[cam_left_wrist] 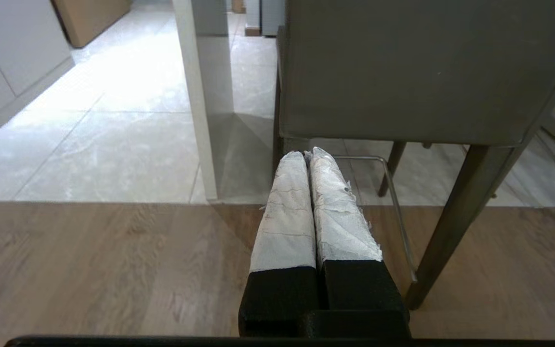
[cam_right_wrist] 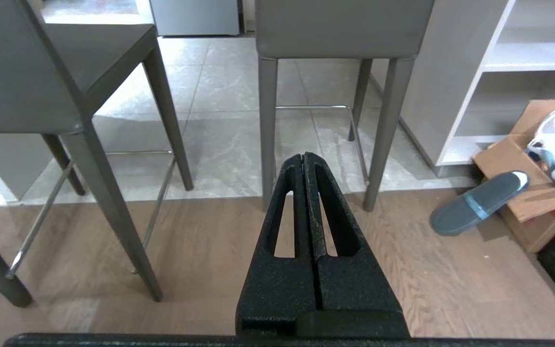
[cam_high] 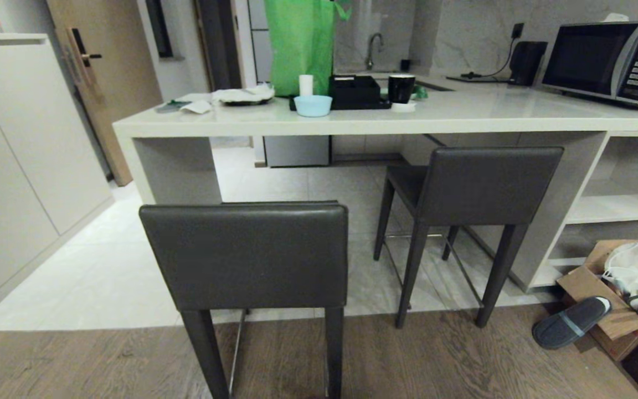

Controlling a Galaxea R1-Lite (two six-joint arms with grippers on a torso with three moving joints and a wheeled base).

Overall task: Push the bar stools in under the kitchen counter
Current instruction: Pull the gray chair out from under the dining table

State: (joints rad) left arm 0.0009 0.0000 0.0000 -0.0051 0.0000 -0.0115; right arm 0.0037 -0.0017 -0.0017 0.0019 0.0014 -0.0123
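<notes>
Two dark grey bar stools stand before the pale stone kitchen counter (cam_high: 463,113). The near stool (cam_high: 244,255) is on the wood floor, well out from the counter, close in front of me. The far stool (cam_high: 479,185) sits on the tiles to the right, its seat partly under the slab. Neither arm shows in the head view. My left gripper (cam_left_wrist: 309,154), its fingers wrapped in white tape, is shut and empty, low behind the near stool's backrest (cam_left_wrist: 422,72). My right gripper (cam_right_wrist: 303,156) is shut and empty, pointing at the far stool's legs (cam_right_wrist: 268,125).
A tall white cabinet (cam_high: 14,166) lines the left. White shelves (cam_high: 618,208) close the counter's right end. A cardboard box (cam_high: 601,293), a bag and a dark slipper (cam_high: 571,321) lie on the floor at right. Bowl, mug, tray, green bag and microwave (cam_high: 612,61) sit on the counter.
</notes>
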